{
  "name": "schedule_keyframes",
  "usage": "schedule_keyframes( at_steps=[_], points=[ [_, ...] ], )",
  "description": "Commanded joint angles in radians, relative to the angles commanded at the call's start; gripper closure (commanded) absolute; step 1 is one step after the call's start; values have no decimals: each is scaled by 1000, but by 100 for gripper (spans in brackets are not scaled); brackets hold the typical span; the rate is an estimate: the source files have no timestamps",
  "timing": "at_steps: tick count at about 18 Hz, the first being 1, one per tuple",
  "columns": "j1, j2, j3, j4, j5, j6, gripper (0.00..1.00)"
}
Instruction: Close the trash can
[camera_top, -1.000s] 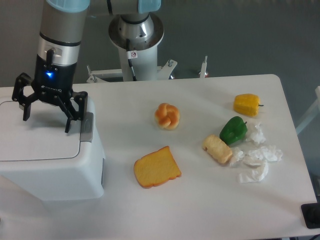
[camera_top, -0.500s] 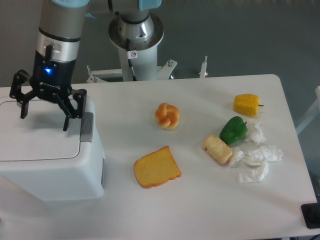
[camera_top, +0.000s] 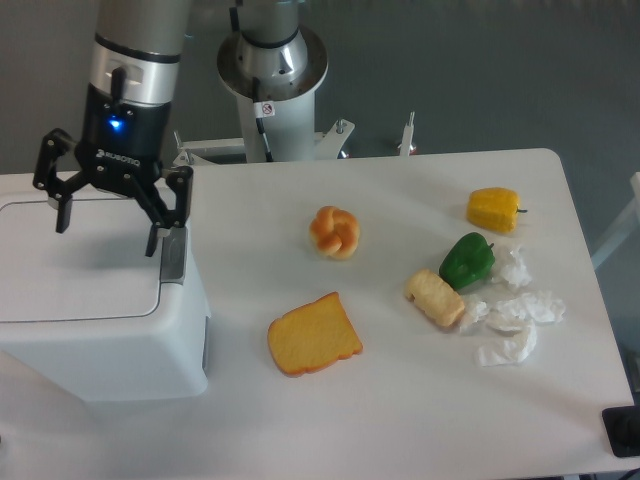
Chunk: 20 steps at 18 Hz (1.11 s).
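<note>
Since a second ago the gripper (camera_top: 107, 226) has risen a little and drifted toward the right edge of the trash can (camera_top: 100, 320), its fingers (camera_top: 154, 238) spread wide and holding nothing. It hangs above the flat lid (camera_top: 75, 260), which lies shut, one fingertip just over the grey latch tab (camera_top: 173, 258). That big white bin sits at the desk's (camera_top: 400, 400) left edge. Toy foods and crumpled tissue (camera_top: 512, 320) lie scattered from the middle toward the right edge.
</note>
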Motion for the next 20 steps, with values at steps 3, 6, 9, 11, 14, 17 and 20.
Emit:
schedule_keyframes(
  at_steps=[3,6,9,11,14,17,20],
  points=[
    [43,2,0,-12,2,77,0],
    [103,14,-5,-64,2,188,0],
    [146,23,-5,-89,2,279,0],
    [173,28,-5,-101,2,346,0],
    [230,38,-14,-123,6,475,0],
    [278,44,-15,-149,49,612,0],
    [308,44,-17,-156,124,704,0]
  ],
)
